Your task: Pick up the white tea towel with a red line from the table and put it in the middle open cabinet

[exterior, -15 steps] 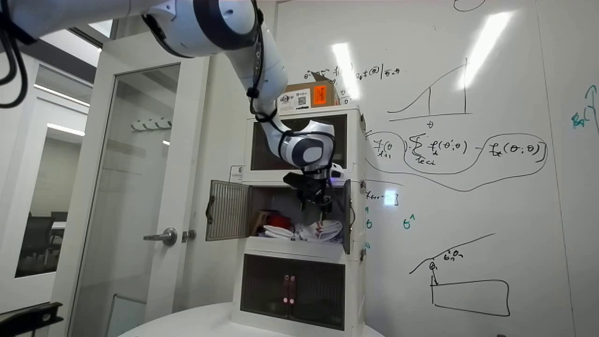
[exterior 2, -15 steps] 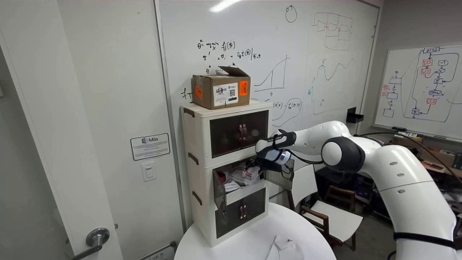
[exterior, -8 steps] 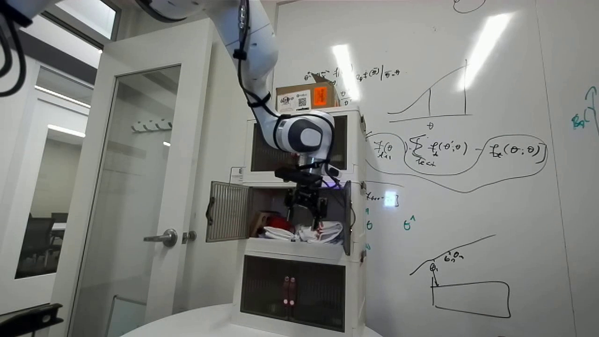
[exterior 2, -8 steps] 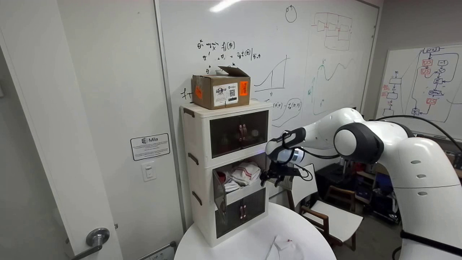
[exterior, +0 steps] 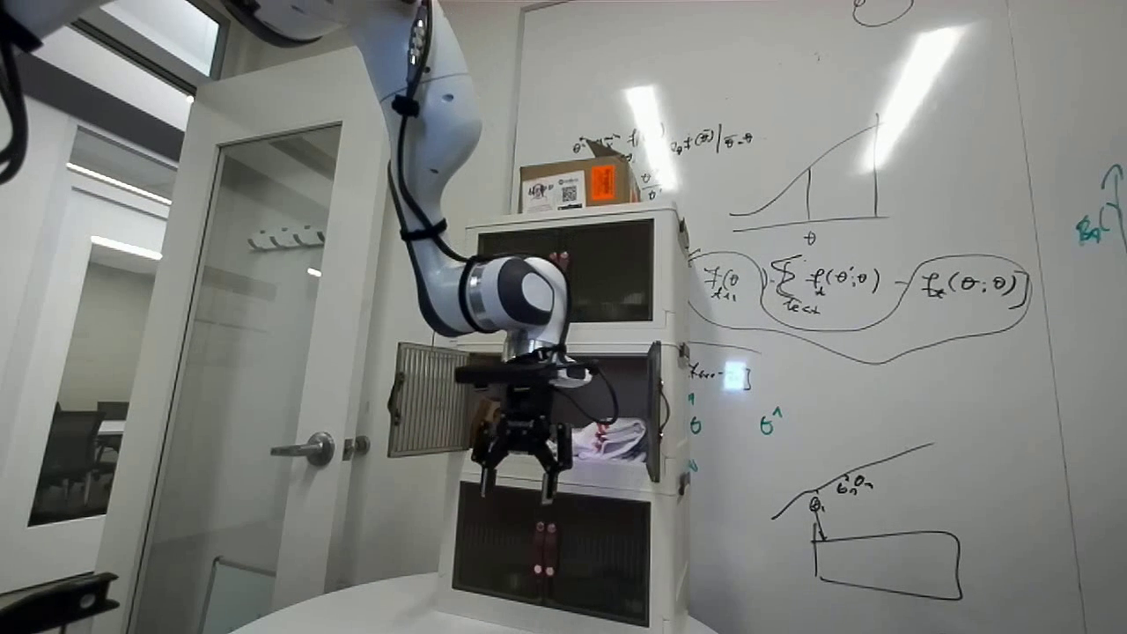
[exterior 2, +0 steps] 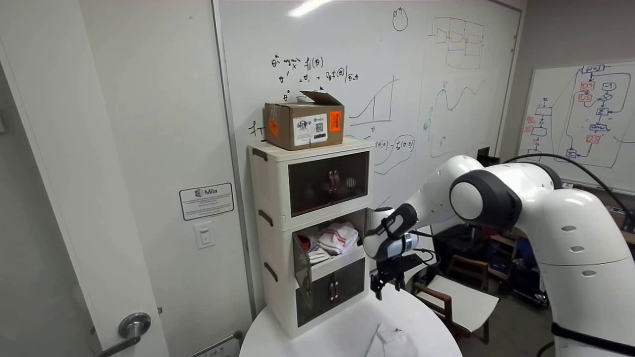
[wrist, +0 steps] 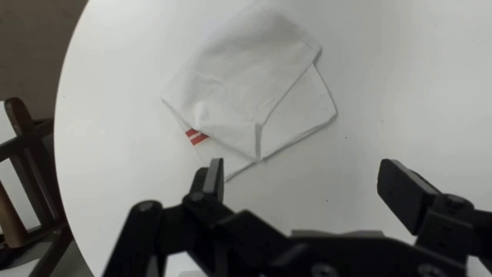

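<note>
A white tea towel with red stripes (exterior 2: 392,342) lies loosely folded on the round white table (exterior 2: 337,342). In the wrist view the towel (wrist: 250,84) shows whole-faced, with its red stripes at the left corner. My gripper (wrist: 301,165) is open and empty above the table, with its left fingertip over the towel's near edge. The gripper also shows in both exterior views (exterior: 517,491) (exterior 2: 389,291), in front of the cabinet and above table height. The middle cabinet (exterior 2: 337,264) has both doors open. Another white towel with red stripes (exterior 2: 340,237) lies inside it.
A door of the middle cabinet sticks out at each side, the left (exterior: 429,401) and the right (exterior: 653,414). A red item (exterior 2: 304,242) and folded white cloth (exterior 2: 317,255) are also inside. A cardboard box (exterior 2: 305,124) stands on top. A chair (exterior 2: 466,300) stands beside the table.
My gripper has drawn back from the middle cabinet's opening and come down over the table. It is now pointing downward. The towel in the cabinet shows more fully.
</note>
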{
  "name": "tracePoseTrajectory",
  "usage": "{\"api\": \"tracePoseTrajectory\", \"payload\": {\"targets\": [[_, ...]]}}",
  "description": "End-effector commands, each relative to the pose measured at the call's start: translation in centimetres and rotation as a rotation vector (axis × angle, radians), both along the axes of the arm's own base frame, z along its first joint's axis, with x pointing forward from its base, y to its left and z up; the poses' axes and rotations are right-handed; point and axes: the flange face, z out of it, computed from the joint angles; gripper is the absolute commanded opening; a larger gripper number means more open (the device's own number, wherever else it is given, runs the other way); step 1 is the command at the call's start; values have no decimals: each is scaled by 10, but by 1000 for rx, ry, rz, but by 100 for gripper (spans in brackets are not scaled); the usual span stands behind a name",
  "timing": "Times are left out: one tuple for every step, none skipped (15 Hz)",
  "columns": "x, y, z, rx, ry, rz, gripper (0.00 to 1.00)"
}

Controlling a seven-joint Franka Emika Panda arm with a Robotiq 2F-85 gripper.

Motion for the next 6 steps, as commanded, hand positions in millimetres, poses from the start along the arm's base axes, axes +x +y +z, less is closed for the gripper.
{"api": "tracePoseTrajectory", "payload": {"targets": [[-3,7,-4,-21,10,8,100],[-4,12,-6,-31,14,14,100],[-4,15,-6,-34,15,17,100],[-4,15,-5,-35,13,17,100],[-4,13,-4,-37,12,15,100],[-4,11,-3,-39,10,12,100]]}}
